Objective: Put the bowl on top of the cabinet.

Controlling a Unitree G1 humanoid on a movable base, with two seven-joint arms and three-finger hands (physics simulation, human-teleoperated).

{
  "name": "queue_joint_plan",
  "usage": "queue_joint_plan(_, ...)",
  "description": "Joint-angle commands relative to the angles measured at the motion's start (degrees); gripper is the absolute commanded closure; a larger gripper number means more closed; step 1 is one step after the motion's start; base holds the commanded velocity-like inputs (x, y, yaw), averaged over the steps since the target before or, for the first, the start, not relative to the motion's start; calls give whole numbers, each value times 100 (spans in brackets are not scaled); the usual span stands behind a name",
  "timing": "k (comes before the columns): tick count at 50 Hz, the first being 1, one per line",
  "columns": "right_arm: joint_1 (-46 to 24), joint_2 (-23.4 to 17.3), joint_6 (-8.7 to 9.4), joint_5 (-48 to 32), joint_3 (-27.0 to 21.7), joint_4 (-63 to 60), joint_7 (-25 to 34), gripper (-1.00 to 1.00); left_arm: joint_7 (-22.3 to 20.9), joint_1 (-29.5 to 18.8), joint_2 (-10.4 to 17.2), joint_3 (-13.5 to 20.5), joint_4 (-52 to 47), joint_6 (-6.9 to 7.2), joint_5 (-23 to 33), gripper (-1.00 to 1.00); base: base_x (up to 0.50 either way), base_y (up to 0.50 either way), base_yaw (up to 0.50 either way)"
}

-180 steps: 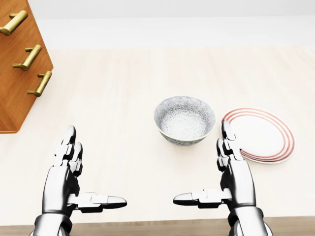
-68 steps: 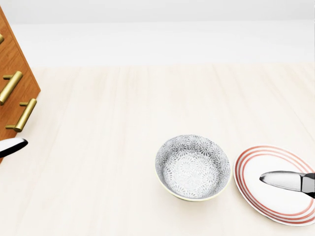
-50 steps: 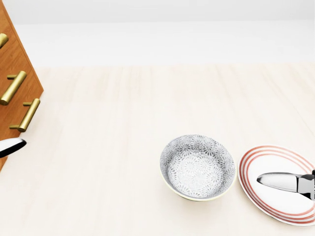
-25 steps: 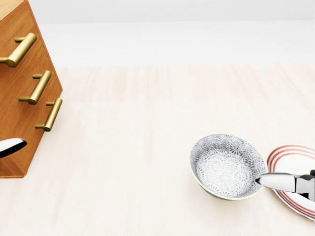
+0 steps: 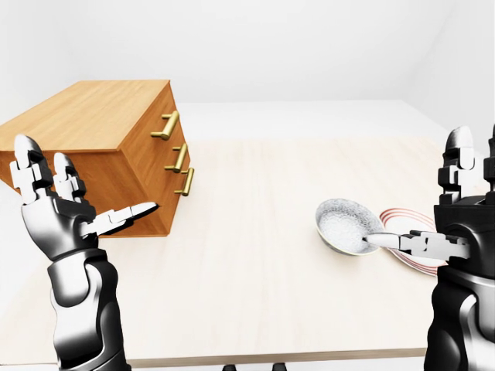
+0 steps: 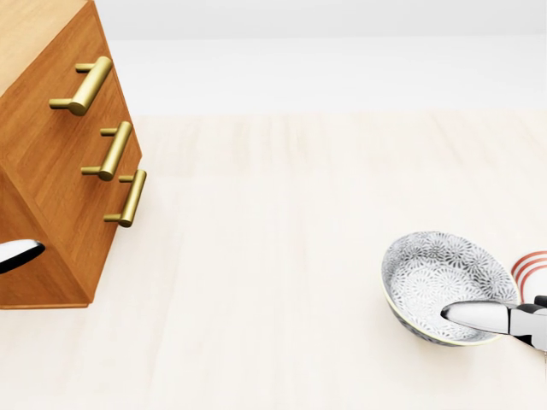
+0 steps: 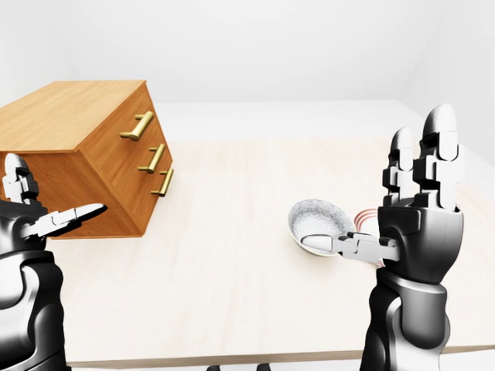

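Observation:
The patterned grey bowl [image 6: 427, 278] stands upright on the pale wooden table [image 6: 273, 256], at the lower right of the head view. The wooden cabinet [image 5: 100, 139] with three brass handles [image 6: 109, 152] lies at the left, its flat top bare. My right hand [image 7: 379, 189] is raised with its fingers together; its thumb tip hangs over the bowl's near rim without holding it. Near the cabinet's lower corner my left hand [image 5: 85, 193] is raised and open, holding nothing.
A white plate [image 5: 408, 249] with red rings lies just right of the bowl, partly behind my right thumb. The table's near edge runs along the bottom of both eye views. A white wall stands behind the table.

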Motion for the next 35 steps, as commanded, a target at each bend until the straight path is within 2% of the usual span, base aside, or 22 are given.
queue_joint_plan(1, -36, 13, 0, -32, 18, 196, -71, -100, 25, 48, -78, -169, 58, 0, 89, -100, 0, 21, 0)
queue_joint_plan(35, -31, 16, 0, -27, -5, 216, -67, -100, 20, 55, -83, -166, 77, 0, 95, -100, 0, 22, 0)
